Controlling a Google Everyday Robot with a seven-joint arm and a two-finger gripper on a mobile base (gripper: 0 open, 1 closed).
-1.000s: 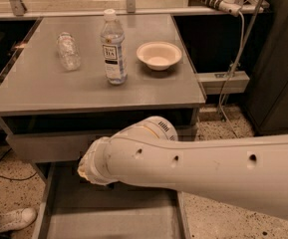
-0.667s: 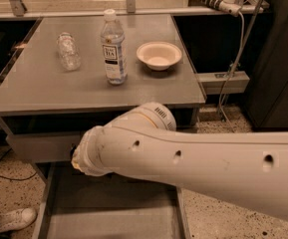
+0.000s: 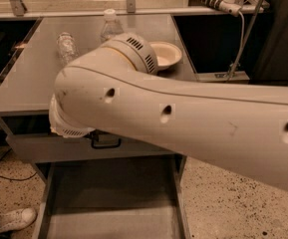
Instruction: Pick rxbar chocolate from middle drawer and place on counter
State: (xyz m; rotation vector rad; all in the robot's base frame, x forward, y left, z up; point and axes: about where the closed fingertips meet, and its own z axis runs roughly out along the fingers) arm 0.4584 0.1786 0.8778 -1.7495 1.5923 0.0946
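The counter [image 3: 24, 78] is the grey tabletop across the upper half of the view. Below it the middle drawer [image 3: 113, 203] stands pulled open, and the part of its grey floor that shows is bare. The rxbar chocolate is not visible anywhere. My large white arm [image 3: 183, 128] crosses the view from the right, its elbow joint over the counter's front edge. The gripper is out of view, hidden behind or beyond the arm.
On the counter are a clear water bottle lying down [image 3: 66, 46], an upright bottle [image 3: 111, 26] mostly hidden by the arm, and a white bowl [image 3: 168, 54]. A grey drawer front with a black handle [image 3: 106, 143] sits under the counter. A person's shoe [image 3: 14, 219] is at the lower left.
The arm has risen and swung closer to the camera. It now covers most of the upright bottle, part of the bowl and the counter's front edge.
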